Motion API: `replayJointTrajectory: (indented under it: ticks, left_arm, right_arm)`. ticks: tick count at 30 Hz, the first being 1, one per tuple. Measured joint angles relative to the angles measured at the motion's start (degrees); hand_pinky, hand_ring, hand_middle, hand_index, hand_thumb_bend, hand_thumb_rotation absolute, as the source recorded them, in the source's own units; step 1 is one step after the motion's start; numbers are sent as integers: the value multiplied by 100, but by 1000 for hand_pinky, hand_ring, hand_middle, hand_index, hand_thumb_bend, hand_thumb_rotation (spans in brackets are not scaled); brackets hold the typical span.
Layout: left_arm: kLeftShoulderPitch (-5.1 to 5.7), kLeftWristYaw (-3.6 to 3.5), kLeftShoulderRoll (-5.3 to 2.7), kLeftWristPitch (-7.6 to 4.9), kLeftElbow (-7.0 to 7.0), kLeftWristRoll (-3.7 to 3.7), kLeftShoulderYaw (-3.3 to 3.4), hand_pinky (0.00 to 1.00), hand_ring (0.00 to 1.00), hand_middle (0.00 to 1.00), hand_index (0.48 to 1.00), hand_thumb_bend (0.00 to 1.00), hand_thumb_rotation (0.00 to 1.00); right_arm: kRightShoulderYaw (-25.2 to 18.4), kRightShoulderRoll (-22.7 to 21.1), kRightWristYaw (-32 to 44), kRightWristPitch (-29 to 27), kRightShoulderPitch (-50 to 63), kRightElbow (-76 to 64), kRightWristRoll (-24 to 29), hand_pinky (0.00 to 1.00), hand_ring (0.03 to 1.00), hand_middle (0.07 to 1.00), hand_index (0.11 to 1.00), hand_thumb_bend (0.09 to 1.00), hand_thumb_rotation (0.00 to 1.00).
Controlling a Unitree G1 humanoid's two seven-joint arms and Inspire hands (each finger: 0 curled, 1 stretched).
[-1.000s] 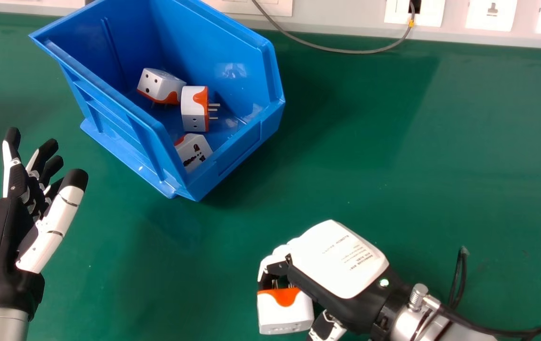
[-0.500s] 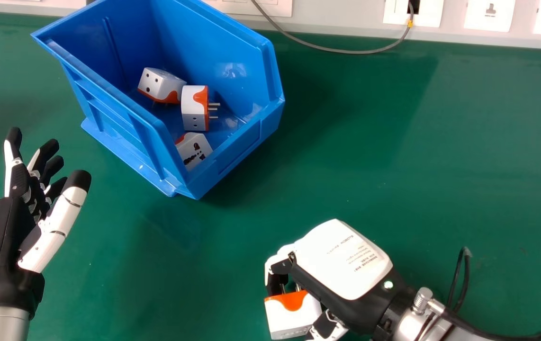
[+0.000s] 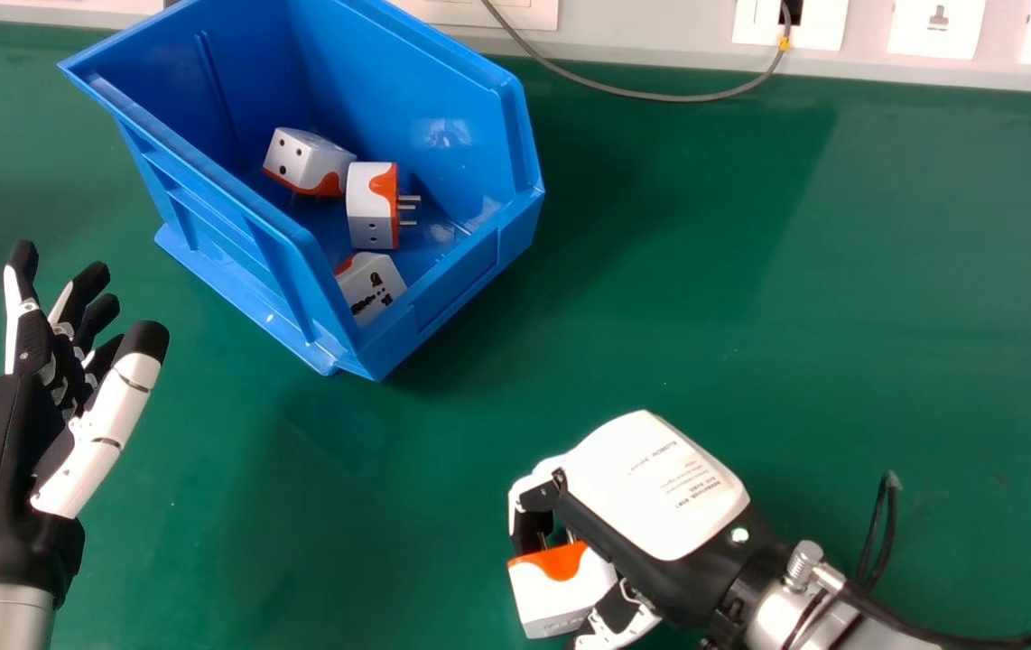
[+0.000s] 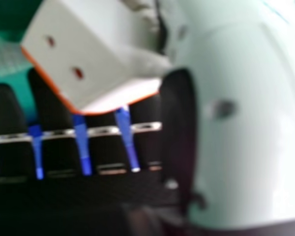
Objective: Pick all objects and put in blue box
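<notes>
Altogether four white-and-orange plug adapters show; three lie in the one blue box [image 3: 479,271], at the far left of the green bench [image 3: 750,316]: a far-left one [image 3: 303,162], a middle one [image 3: 371,208] with three pins pointing right, and a near one [image 3: 371,284]; the fourth adapter [image 3: 561,591] is out of the box, near the bench's near edge, gripped between the thumb and curled fingers of the right robot hand [image 3: 660,487]; the left robot hand [image 3: 5,469] is spread wide, left of the box and nearer; one grey cable [image 3: 642,93] loops at the far side, with one yellow band [image 3: 784,43].
</notes>
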Motion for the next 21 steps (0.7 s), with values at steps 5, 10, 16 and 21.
replayJointTrajectory:
  ticks: [5, 10, 16, 21]
  left_arm:
    - [31, 6, 0, 9, -60, 11, -1, 901, 946, 955, 932, 527, 557]
    - [38, 17, 4, 9, -105, 40, -2, 901, 947, 955, 932, 526, 557]
    - [23, 30, 19, 6, -103, 127, -2, 901, 947, 955, 932, 526, 557]
    - [21, 15, 20, 3, -103, 124, -3, 901, 947, 954, 932, 526, 558]
  right_arm:
    - [-207, 31, 55, 345, 37, -235, 18, 379, 445, 488, 445, 500, 0]
    - [-338, 64, 55, 469, 58, -550, 40, 380, 444, 489, 448, 500, 0]
    - [-454, 109, 92, 582, 110, -865, 95, 373, 447, 499, 439, 498, 0]
    - [-645, 119, 352, 579, 137, -1142, 493, 364, 444, 506, 456, 497, 0]
